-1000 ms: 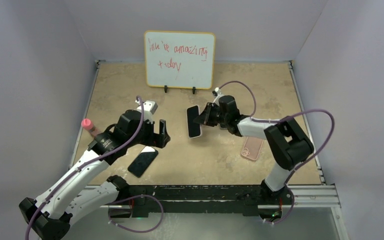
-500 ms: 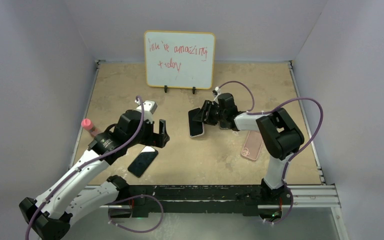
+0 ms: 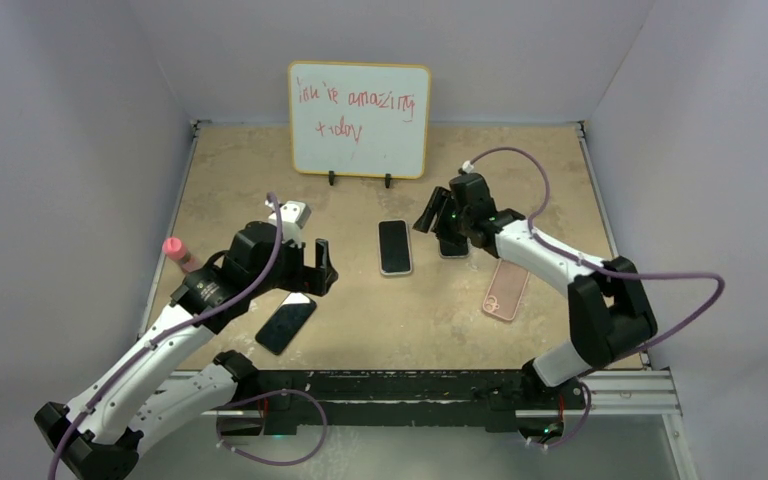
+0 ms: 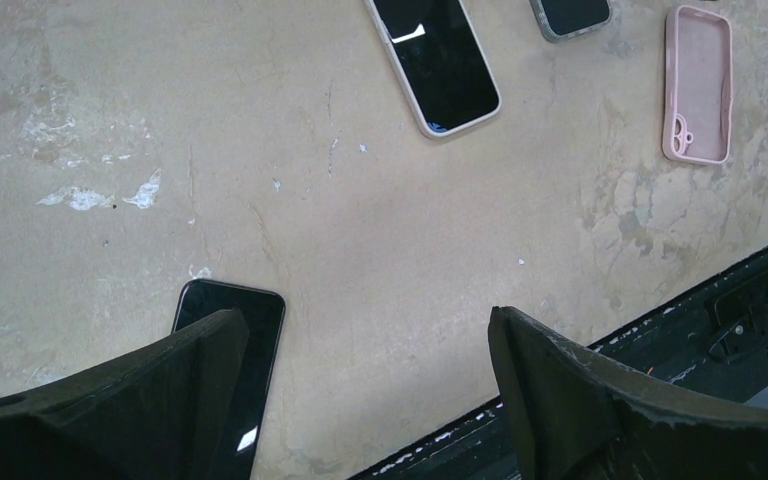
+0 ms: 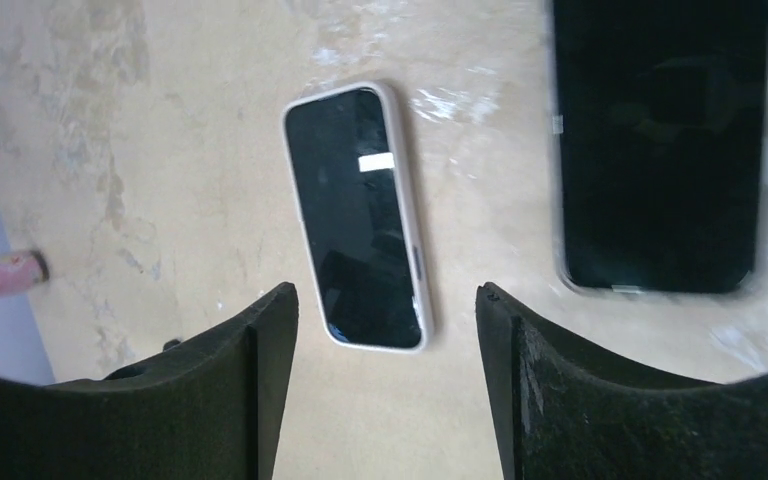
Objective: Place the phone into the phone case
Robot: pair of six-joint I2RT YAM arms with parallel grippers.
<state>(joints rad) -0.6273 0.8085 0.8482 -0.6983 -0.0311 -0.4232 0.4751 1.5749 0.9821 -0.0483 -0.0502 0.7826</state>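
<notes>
A bare black phone (image 3: 285, 325) lies near the front left, partly under my left gripper (image 3: 312, 272), which hangs open above it; in the left wrist view the black phone (image 4: 228, 370) shows beside the left finger. An empty pink phone case (image 3: 506, 290) lies at the right, inside up, also visible as the pink case (image 4: 698, 83). A phone in a white case (image 3: 393, 247) lies flat mid-table. My right gripper (image 3: 438, 225) is open and empty above a dark phone in a clear case (image 5: 660, 140), with the white-cased phone (image 5: 360, 215) ahead of it.
A whiteboard (image 3: 360, 120) with red writing stands at the back. A pink-capped bottle (image 3: 178, 252) stands by the left wall. The black front rail (image 3: 410, 385) runs along the near edge. Walls close in the left, right and back sides.
My right gripper opened and let go of the white-cased phone, which now lies flat on the table. The right arm pulled back to the right. The left arm barely moved.
</notes>
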